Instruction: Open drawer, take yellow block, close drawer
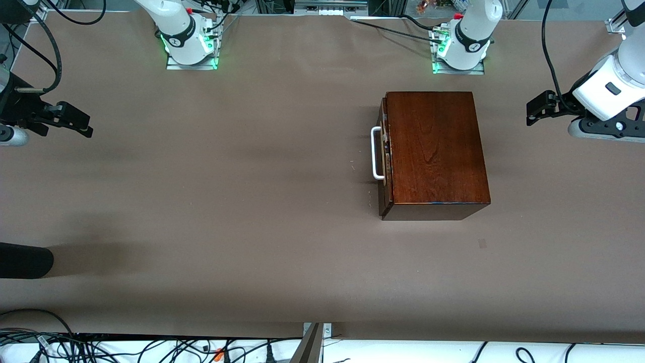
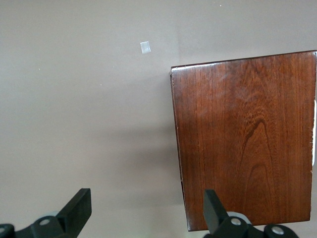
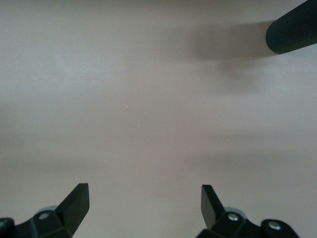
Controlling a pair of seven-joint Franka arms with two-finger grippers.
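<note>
The drawer [image 1: 385,156] sat closed in the box [image 1: 436,151], handle [image 1: 376,153] toward the right arm's end. Left gripper [image 2: 143,210] hung spread beside the box; right gripper [image 3: 143,206] waited spread, well apart.

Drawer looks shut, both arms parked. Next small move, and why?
Probably bring the right end effector, open and waiting at its end of the table, to the white handle. The drawer sits closed in the wooden box, its handle facing that arm; no yellow block shows.
</note>
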